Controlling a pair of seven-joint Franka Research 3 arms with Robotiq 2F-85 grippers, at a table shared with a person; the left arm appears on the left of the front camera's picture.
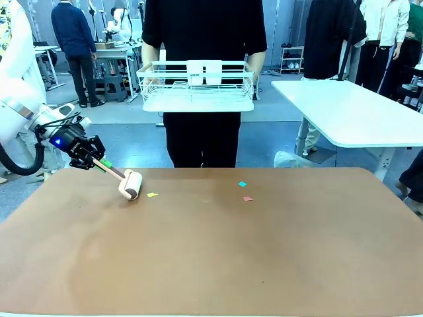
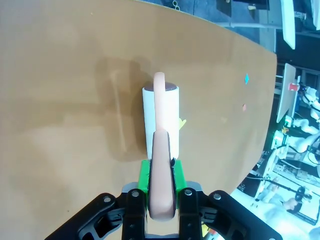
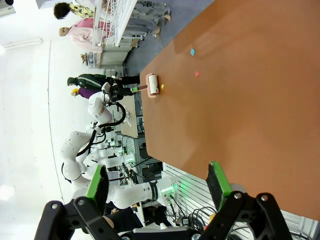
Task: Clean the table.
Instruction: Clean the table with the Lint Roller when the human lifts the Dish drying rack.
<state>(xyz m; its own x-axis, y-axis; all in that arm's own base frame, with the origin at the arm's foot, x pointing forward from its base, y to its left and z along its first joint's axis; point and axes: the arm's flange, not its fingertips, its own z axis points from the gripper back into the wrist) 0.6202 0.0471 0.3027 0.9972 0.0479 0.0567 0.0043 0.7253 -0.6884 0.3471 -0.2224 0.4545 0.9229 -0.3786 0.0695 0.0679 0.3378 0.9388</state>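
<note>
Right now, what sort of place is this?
Probably a robotics lab: the left gripper holds a lint roller at a brown table, a white worktable beyond, people standing about.

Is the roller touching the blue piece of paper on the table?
No: the roller rests beside the yellow scrap, and the blue piece of paper lies well apart from it.

Bright, even light leaves soft shadows on the table (image 1: 211,264); wrist views bend at their edges.
</note>
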